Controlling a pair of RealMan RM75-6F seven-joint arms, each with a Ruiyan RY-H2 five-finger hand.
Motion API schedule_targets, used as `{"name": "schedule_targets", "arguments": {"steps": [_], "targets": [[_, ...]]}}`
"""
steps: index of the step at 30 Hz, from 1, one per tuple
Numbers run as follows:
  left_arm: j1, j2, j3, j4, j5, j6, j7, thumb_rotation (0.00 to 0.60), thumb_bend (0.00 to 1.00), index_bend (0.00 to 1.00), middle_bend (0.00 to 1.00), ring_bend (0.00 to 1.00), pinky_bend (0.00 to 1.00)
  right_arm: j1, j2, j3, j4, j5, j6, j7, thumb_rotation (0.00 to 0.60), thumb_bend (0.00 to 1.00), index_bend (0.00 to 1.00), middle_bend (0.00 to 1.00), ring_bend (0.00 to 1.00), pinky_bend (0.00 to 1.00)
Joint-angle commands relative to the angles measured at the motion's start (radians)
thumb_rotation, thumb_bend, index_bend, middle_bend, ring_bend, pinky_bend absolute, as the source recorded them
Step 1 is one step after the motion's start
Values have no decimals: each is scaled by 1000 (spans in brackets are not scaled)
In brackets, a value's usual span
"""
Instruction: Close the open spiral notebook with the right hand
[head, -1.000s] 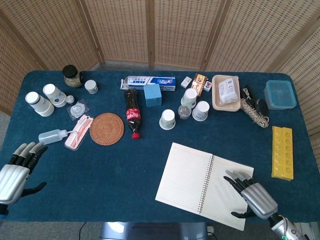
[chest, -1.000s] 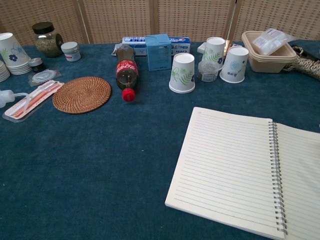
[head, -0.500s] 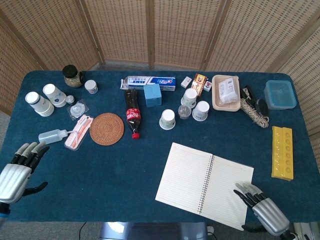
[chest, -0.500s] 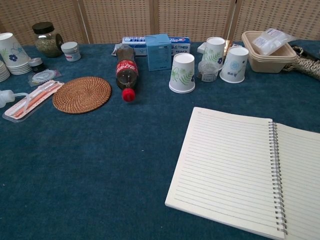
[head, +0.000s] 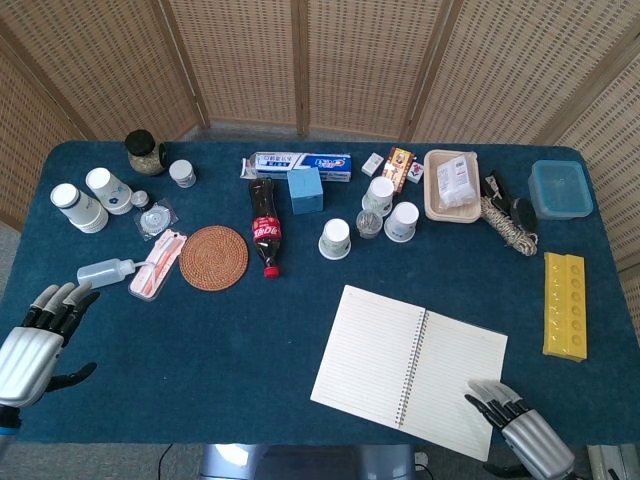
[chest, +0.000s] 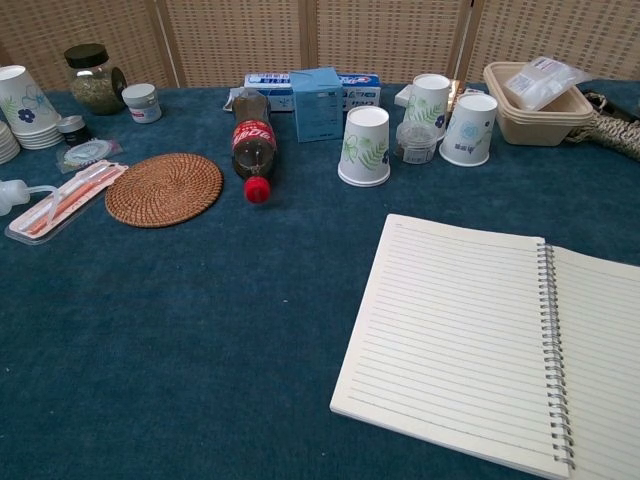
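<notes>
Blue felt tabletop (head: 250, 330) holds the white lined spiral notebook (head: 400, 365), lying open near its front edge. Right hand (head: 520, 428), fingers spread and empty, overlaps the right page's corner; it should hook that page's outer edge and fold leftward.

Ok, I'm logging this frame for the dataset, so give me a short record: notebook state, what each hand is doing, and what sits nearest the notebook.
notebook: open flat on the blue table, lined pages up, spiral down the middle
right hand: at the near right corner of the notebook, fingertips over the right page's lower edge, holding nothing
left hand: at the table's near left edge, fingers spread, holding nothing
nearest things: paper cups beyond the notebook, yellow tray to its right
task status: notebook not yet closed
</notes>
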Motion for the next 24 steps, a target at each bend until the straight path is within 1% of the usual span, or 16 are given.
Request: {"name": "schedule_targets", "arguments": {"steps": [1,4,5,10,12,14,16,17,18,21,22,24], "targets": [[0,-1,-1,-1,-1,1,-1,600,65,0,0,0,39,-6,-23,-1,26,-2,10,8,455,157,0,0,0,102],[-1,0,-4,-3,-1,4,0,600,66,0,0,0,39,-8,-44,4,44,0,19,13,459,157,0,0,0,102],[-1,1,-4,-4,-1,5,0,600,66,0,0,0,39,-9,-50,6,49,2,22,15,471,158,0,0,0,102],[0,4,-6,-5,-6,6,-1,600,67,0,0,0,40,-15,-86,12,82,5,42,25,571,182,0,0,0,108],[1,4,-6,-3,-10,6,-6,600,66,0,0,0,40,-17,-95,12,92,7,45,34,593,190,0,0,0,117],[3,4,-7,1,-13,7,-10,600,65,0,0,0,41,-19,-105,12,100,9,50,49,599,220,0,0,0,124],[3,4,-7,4,-17,7,-15,600,65,0,0,0,41,-21,-115,14,110,12,58,64,600,283,10,0,0,138],[3,5,-7,5,-18,7,-17,600,65,0,0,0,41,-22,-119,15,113,13,63,70,600,307,32,0,0,146],[3,6,-7,6,-18,7,-18,600,66,0,0,0,41,-24,-124,17,116,14,73,78,600,341,84,0,0,160],[3,7,-8,6,-16,9,-22,600,66,0,0,0,41,-28,-135,24,122,18,96,91,600,431,269,0,0,207],[3,7,-8,7,-16,9,-23,600,66,0,0,0,40,-29,-137,25,123,19,100,93,600,448,316,0,0,220],[3,6,-8,8,-16,8,-24,600,65,0,0,0,40,-32,-144,32,128,22,118,94,600,475,450,14,1,261]]}}
